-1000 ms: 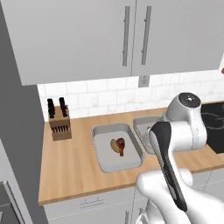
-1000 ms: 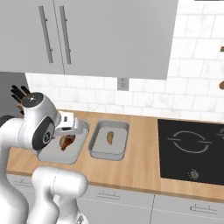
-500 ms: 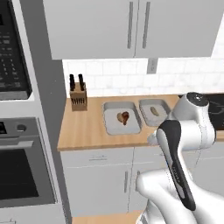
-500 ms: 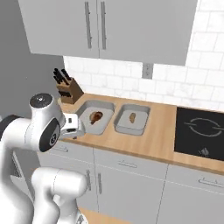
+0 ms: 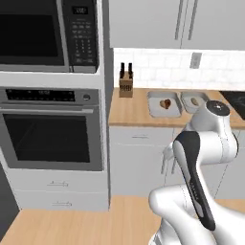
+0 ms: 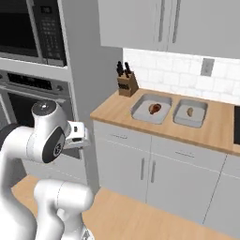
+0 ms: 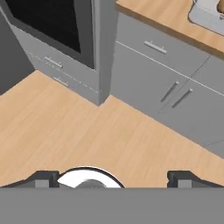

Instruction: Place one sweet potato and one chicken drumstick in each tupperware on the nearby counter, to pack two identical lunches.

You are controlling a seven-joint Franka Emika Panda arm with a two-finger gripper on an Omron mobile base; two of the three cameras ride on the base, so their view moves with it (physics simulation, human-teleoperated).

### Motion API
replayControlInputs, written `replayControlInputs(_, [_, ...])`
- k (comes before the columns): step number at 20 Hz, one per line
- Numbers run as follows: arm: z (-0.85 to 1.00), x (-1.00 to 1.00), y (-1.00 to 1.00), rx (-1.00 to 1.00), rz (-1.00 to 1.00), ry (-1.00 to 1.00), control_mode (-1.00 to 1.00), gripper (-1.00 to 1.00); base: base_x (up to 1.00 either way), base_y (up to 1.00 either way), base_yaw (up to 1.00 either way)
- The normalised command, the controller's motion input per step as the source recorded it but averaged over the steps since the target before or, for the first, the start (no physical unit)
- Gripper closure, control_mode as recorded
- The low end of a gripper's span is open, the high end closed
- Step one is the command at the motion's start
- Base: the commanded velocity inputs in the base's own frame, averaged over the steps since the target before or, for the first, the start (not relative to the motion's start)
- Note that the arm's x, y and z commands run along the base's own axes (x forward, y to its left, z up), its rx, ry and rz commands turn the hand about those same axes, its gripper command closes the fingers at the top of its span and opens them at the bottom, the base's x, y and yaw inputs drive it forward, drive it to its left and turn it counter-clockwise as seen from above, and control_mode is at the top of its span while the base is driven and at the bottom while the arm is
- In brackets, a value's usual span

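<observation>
— Gripper (image 7: pixel 112 178) is hanging wide open over the floor, holding nothing.

— Where are you in packing?

— Left tupperware (image 6: pixel 151 108) on the counter (image 6: pixel 117 108) is carrying a chicken drumstick (image 6: pixel 154 108); the right tupperware (image 6: pixel 190 113), a sweet potato (image 6: pixel 190 112). You're likely fetching the remaining pieces next.

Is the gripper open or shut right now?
Open: in the hand view the gripper's two fingertips stand far apart with nothing between.

- Two grey tupperware trays sit side by side on my wooden counter (image 6: pixel 117 106), right of the knife block (image 6: pixel 126 84).
- Nearer tupperware (image 6: pixel 140 110) holds a dark red-brown chicken drumstick (image 6: pixel 155 108).
- Farther tupperware (image 6: pixel 200 113) holds a tan sweet potato (image 6: pixel 190 112).
</observation>
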Motion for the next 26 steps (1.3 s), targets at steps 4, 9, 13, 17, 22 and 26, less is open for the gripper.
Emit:
replayControlInputs(4, [0.00,0.00,0.00,0.00,0.00,0.00,1.00,-1.00,-0.24,1.00,0.57])
replayControlInputs(9, [0.00,0.00,0.00,0.00,0.00,0.00,1.00,-1.00,-0.09,1.00,0.53])
replayControlInputs(13, [0.00,0.00,0.00,0.00,0.00,0.00,1.00,-1.00,0.00,1.00,0.50])
replayControlInputs(17, [0.00,0.00,0.00,0.00,0.00,0.00,1.00,-1.00,0.00,1.00,0.52])
replayControlInputs(22, [0.00,0.00,0.00,0.00,0.00,0.00,1.00,-1.00,0.06,1.00,0.42])
replayControlInputs(26, [0.00,0.00,0.00,0.00,0.00,0.00,1.00,-1.00,0.27,1.00,0.35])
